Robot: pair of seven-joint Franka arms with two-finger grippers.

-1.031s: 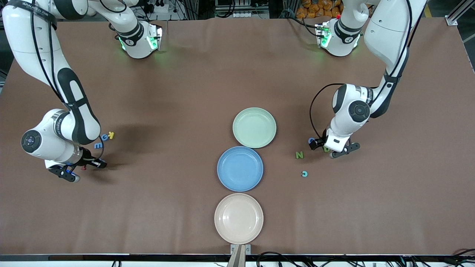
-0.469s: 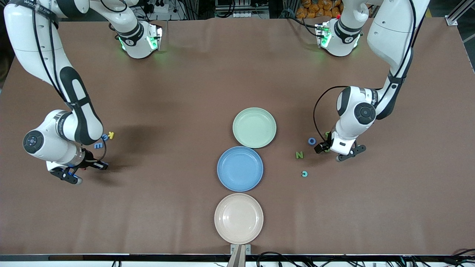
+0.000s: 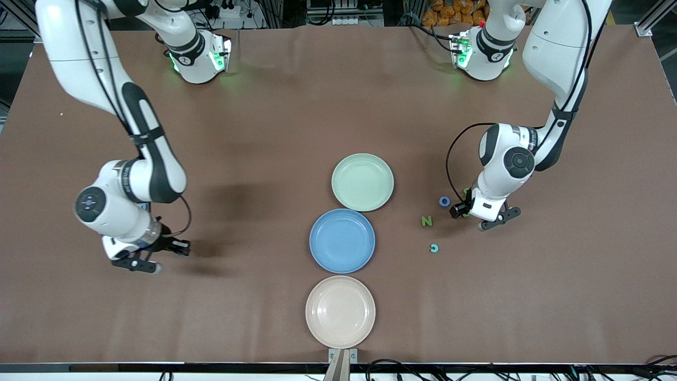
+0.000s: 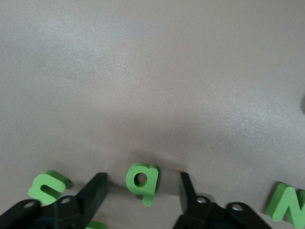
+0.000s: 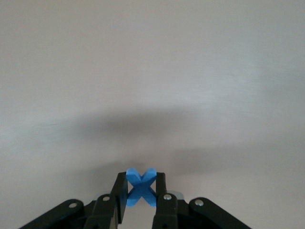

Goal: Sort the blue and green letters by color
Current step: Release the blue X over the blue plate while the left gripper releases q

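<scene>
A brown table is seen, with three plates in a row near its middle: a green plate farthest from the front camera, a blue plate touching it, and a beige plate nearest the camera.

The right gripper is held in the air toward the right arm's end of the table, well apart from the plates, and is clenched on a blue X, gripped between both fingers.

The left gripper is set low over the table toward the left arm's end, its jaws apart on either side of a green q; neither finger is seen touching it. A green n lies just beside one finger, and part of another green piece shows under that finger.

Near this gripper, a green N lies between it and the plates, a blue O farther from the camera, and a teal C nearer the camera.
</scene>
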